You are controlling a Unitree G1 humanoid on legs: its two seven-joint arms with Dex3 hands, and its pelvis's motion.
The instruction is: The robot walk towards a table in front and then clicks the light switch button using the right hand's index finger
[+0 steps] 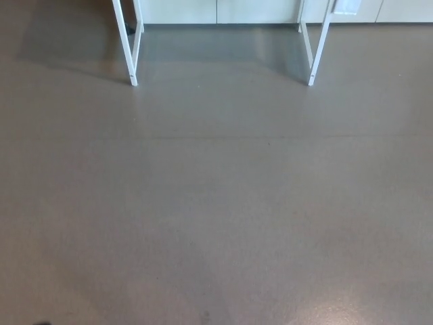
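Switch button isn't in view yet, so w/ no sight of it we can't place it; our guess is it's up on the table, above the frame's top edge. Biggest thing here is the grey floor [216, 203], filling nearly everything. Beyond it, at the top, a pale cabinet front [216, 10] runs along the back. Then the table itself, of which only white legs show: left leg [130, 47] and right leg [318, 47], both standing on the floor just in front of the cabinet front, w/ a darker shadow patch between them. A small white tag-like piece [346, 7] sits just right of the right leg, too cropped to identify.

Neither of our hands shows in frame, so we can't tell whether fingers are spread or curled, nor how the button lies relative to the right hand.

Step in hand, as we judge it: walking approach. Do it well by keeping centred between the two legs, heading straight, and stopping short of them.
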